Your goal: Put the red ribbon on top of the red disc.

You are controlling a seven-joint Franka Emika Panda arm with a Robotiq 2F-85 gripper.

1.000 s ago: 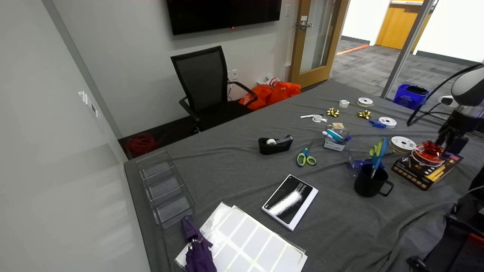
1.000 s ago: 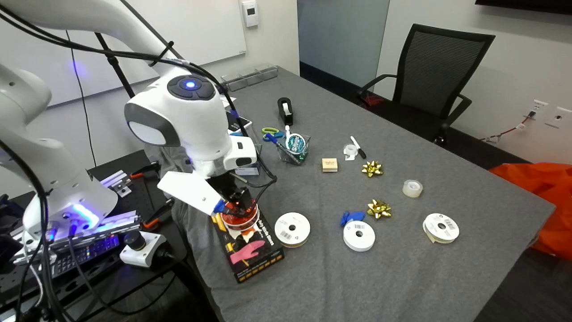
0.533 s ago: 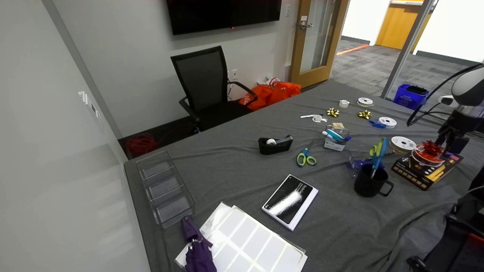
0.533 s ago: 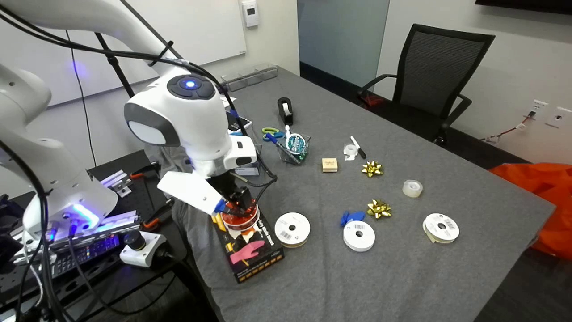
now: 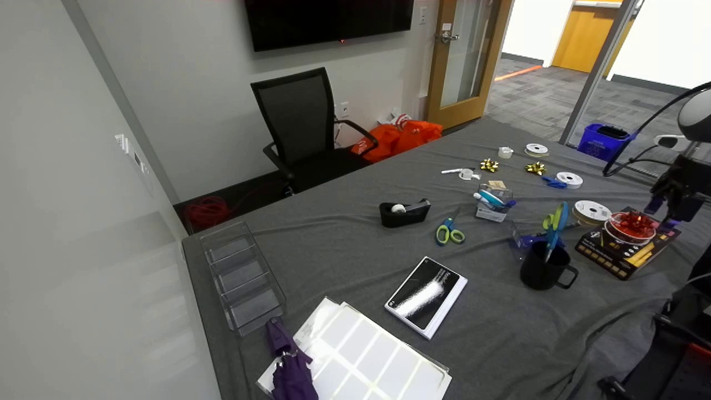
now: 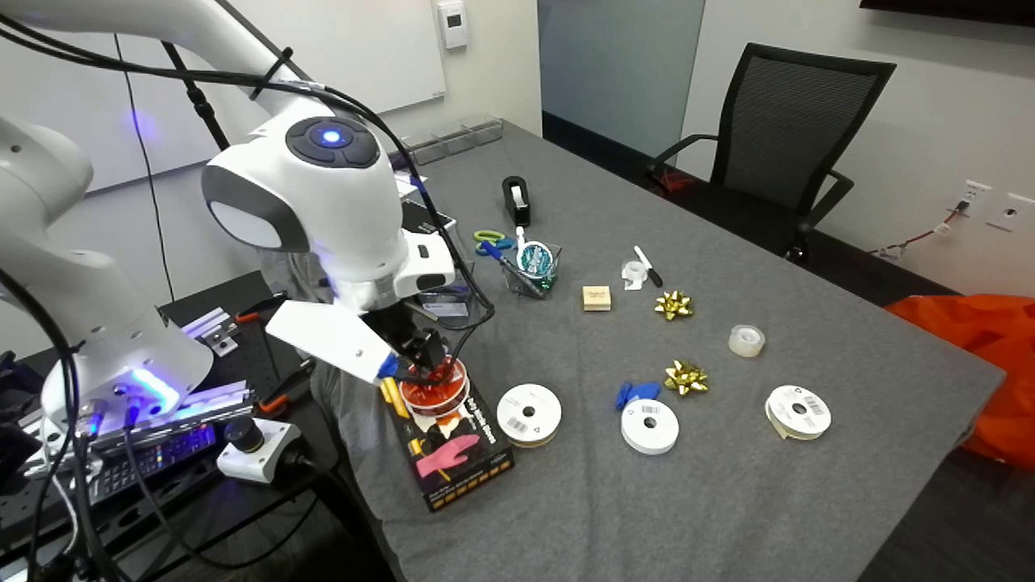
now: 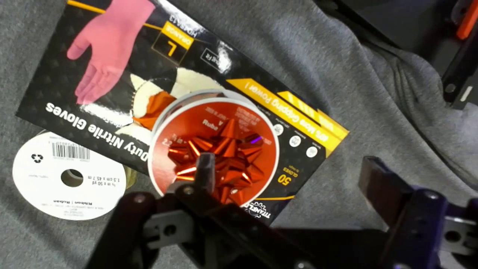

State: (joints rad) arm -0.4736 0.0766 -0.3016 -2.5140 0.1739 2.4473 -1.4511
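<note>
The red ribbon is a shiny red bow (image 7: 231, 158). It lies flat on the red disc (image 7: 170, 157), the round red face of a white-rimmed spool that lies on a glove box (image 7: 209, 69). In an exterior view the bow (image 5: 636, 223) also sits within the rim of the disc (image 5: 627, 239). My gripper (image 7: 288, 160) is open, its fingers wide apart with nothing between them. In the wrist view one finger covers part of the bow and the other is over grey cloth. In an exterior view the gripper (image 5: 660, 215) is just beside and above the bow. In an exterior view (image 6: 437, 396) the gripper hides part of the bow.
A white spool (image 7: 87, 196) lies against the box. A black mug (image 5: 540, 268) with scissors stands near the box. More white spools (image 6: 649, 436), gold bows (image 6: 686, 377) and a pen holder (image 6: 532, 275) are on the table. Dark bench equipment (image 7: 418, 22) borders the cloth.
My gripper has stayed open and moved a little up and back from the bow. The bow has settled flat on the disc. The disc and box have not moved.
</note>
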